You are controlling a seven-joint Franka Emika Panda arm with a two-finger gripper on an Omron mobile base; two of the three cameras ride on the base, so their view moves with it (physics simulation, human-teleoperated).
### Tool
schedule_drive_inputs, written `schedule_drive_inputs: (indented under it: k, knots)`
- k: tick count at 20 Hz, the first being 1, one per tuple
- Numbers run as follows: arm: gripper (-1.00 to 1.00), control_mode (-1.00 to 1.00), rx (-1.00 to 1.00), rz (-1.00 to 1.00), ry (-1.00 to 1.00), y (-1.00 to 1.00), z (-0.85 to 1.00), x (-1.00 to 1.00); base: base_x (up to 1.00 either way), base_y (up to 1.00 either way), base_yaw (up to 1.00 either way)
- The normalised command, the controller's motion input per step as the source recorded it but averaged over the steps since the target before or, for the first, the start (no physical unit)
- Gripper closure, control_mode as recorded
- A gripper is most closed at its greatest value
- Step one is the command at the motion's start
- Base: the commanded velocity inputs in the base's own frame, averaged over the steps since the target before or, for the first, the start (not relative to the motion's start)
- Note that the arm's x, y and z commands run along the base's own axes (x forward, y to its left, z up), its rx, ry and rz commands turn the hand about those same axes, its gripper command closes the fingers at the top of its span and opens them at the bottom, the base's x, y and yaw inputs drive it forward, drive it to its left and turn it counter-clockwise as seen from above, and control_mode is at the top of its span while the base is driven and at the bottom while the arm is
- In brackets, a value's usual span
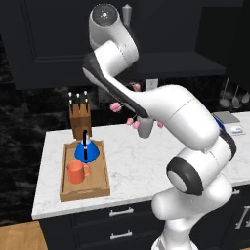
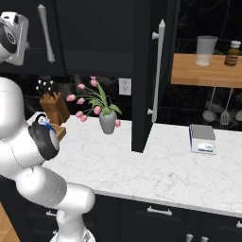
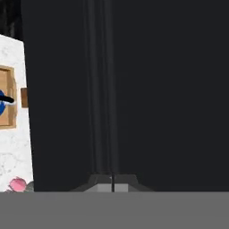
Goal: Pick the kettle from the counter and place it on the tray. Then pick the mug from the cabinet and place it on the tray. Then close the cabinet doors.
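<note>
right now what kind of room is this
A kitchen, by the look of it: a marble-look counter over dark drawers, a knife block by the wall, and ladles hanging under a wooden shelf.

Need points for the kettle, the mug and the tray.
kettle (image 1: 87, 152): left base view, on its blue body.
mug (image 1: 75, 172): left base view, on its orange side wall.
tray (image 1: 84, 191): left base view, on its near raised wooden edge.
</note>
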Motion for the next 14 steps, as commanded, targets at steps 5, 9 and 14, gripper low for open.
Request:
schedule_drive_inputs:
  k: [5, 9, 14]
  knots:
    - [1.0, -1.0, -0.13, -0.08, -0.32, 0.02, -0.81, -0.01, 0.0, 0.0, 0.0]
    - [1.0, -1.0, -0.08, -0.06, -0.39, -0.04, -0.43, -0.49, 0.0, 0.0, 0.0]
    - [1.0, -1.0, -0.01, 0.0, -0.31, -0.16, 0.26, -0.9, 0.0, 0.0, 0.0]
